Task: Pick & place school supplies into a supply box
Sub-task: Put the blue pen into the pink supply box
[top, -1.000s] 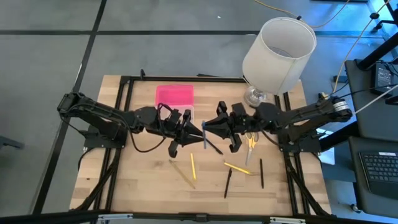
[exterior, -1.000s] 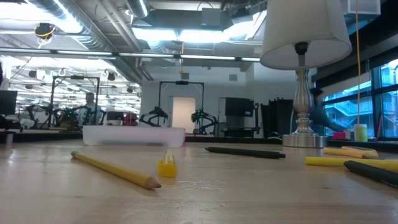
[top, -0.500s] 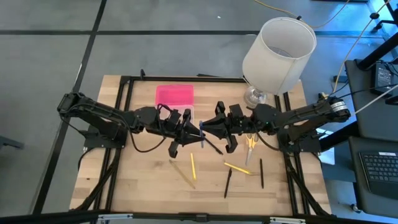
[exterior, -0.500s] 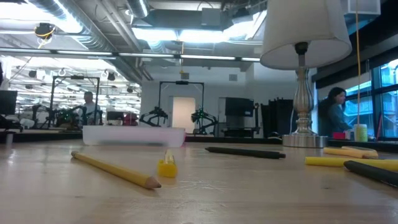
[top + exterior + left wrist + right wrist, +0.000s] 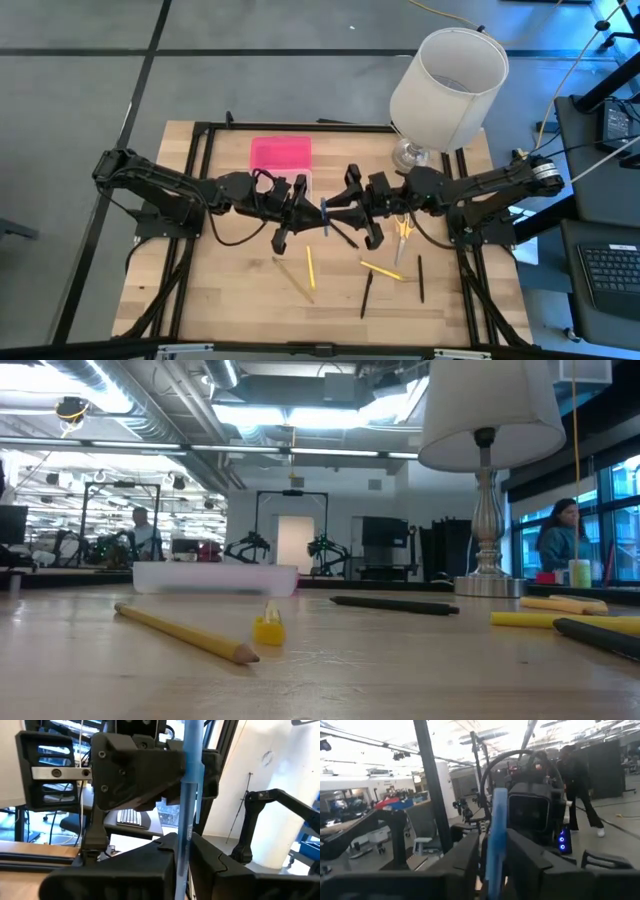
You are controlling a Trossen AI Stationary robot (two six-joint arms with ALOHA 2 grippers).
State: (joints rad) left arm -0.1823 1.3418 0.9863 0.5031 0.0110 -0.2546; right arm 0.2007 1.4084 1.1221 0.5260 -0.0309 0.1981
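Evidently a handover was under way above the middle of the table (image 5: 240, 300): the left gripper (image 5: 312, 207) and the right gripper (image 5: 333, 208) met tip to tip, with a blue pen (image 5: 325, 213) standing between them. In the left wrist view the pen (image 5: 189, 795) ran upright between that arm's own fingers, which looked closed on it, while the other arm's dark housing pressed against it higher up; the right wrist view showed the same blue shaft (image 5: 496, 840) loosely between its own fingers, which were opening. So only the left claw appeared to be clamped on the pen, with the right one letting go. The chief risk, as I judged it, was in the release: if the right let go before the left's hold was firm, the pen could tip and fall among the loose pencils (image 5: 309, 266) and pens (image 5: 366, 294) below; if the arms pulled apart before the right was clear, the thin barrel could bend or snap out. The supply box (image 5: 281, 155), its pink lid showing, sat toward the table's far edge just behind the left gripper, but even a short carry with a marginal grip could also lose the pen. Yellow-handled scissors (image 5: 402, 229) lay under the right arm, liable to be swept.
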